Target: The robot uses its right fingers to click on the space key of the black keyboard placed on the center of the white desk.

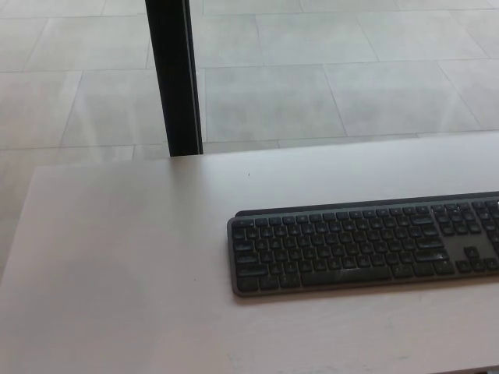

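We saw a white desk (117,257) before a tiled floor (312,93) and a dark post (173,78). The black keyboard (366,245) lay lengthwise left to right, running off the right edge. Neither hand showed, so we couldn't tell their fingers.

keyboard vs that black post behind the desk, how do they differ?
The keyboard lies flat on the white desk; the black post stands upright on the tiled floor behind it. The keyboard is covered in keys; the post is plain and smooth. The keyboard is cut off at the picture's right edge, the post at the top. Both are dark.
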Available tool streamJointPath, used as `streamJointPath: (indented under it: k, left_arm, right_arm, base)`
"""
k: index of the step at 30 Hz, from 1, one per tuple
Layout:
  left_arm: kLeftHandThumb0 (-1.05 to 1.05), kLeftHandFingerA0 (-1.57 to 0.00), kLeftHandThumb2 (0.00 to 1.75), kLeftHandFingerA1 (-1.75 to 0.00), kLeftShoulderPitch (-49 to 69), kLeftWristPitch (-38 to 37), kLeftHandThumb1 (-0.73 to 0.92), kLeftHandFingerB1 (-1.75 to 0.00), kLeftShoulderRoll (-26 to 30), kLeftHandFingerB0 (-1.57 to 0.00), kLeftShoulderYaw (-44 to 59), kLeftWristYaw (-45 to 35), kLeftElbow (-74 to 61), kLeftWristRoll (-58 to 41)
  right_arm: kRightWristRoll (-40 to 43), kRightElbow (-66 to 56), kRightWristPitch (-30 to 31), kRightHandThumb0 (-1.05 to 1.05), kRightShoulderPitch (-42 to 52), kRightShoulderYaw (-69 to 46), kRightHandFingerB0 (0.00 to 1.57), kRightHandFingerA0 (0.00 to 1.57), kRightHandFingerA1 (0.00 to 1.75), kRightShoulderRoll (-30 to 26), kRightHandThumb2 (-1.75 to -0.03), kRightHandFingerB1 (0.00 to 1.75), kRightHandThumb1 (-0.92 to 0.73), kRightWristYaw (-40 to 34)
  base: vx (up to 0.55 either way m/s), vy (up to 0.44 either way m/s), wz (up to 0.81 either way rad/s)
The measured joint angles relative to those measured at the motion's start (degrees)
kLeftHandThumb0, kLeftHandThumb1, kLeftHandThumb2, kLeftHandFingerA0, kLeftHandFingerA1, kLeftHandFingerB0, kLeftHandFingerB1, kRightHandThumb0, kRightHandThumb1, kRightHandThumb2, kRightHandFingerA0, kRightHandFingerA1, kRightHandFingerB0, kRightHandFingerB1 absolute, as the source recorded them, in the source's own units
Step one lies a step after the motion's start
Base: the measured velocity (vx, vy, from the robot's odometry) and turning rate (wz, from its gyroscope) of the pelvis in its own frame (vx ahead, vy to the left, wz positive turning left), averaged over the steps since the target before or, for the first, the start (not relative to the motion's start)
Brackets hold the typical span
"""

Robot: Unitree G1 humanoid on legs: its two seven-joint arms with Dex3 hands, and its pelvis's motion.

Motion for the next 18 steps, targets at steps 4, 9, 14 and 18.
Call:
streamJointPath:
  k: [4, 9, 14, 18]
  left_arm:
    - [-0.53, -0.71, 0.60, -0.69, 0.04, 0.00, 0.69, -0.54, 0.00, -0.60, 0.28, 0.00, 0.00, -0.07]
    - [-0.52, -0.69, 0.60, -0.70, 0.29, 0.00, 0.66, -0.54, 0.00, -0.59, 0.85, -0.05, 0.00, -0.25]
    - [-0.52, -0.69, 0.60, -0.73, 0.45, 0.00, 0.66, -0.56, 0.00, -0.60, 1.29, -0.09, 0.00, -0.42]
    - [-0.51, -0.69, 0.59, -0.69, 0.46, -0.02, 0.62, -0.55, -0.01, -0.58, 1.98, -0.36, 0.00, -0.65]
  right_arm:
    - [2.71, 2.62, 1.66, -0.29, 0.10, -5.55, 0.58, 0.72, 0.52, 3.24, -0.55, 0.45, -0.56, -2.42]
    - [6.41, 6.03, 3.52, -0.32, 0.18, -11.62, 0.59, 0.59, 0.62, 7.63, -0.83, 0.61, -0.51, -6.11]
    - [10.18, 8.53, 5.43, -0.21, 0.26, -16.10, 0.59, 0.64, 0.49, 10.19, -0.57, 0.45, -0.59, -9.88]
    - [12.97, 8.91, 7.13, -0.22, 0.81, -17.67, 0.54, 0.73, 0.55, 11.59, -0.56, 0.42, -0.57, -12.85]
  base:
    - [0.00, 0.000, 0.00]
    - [0.00, 0.000, 0.00]
    - [0.00, 0.000, 0.00]
    - [0.00, 0.000, 0.00]
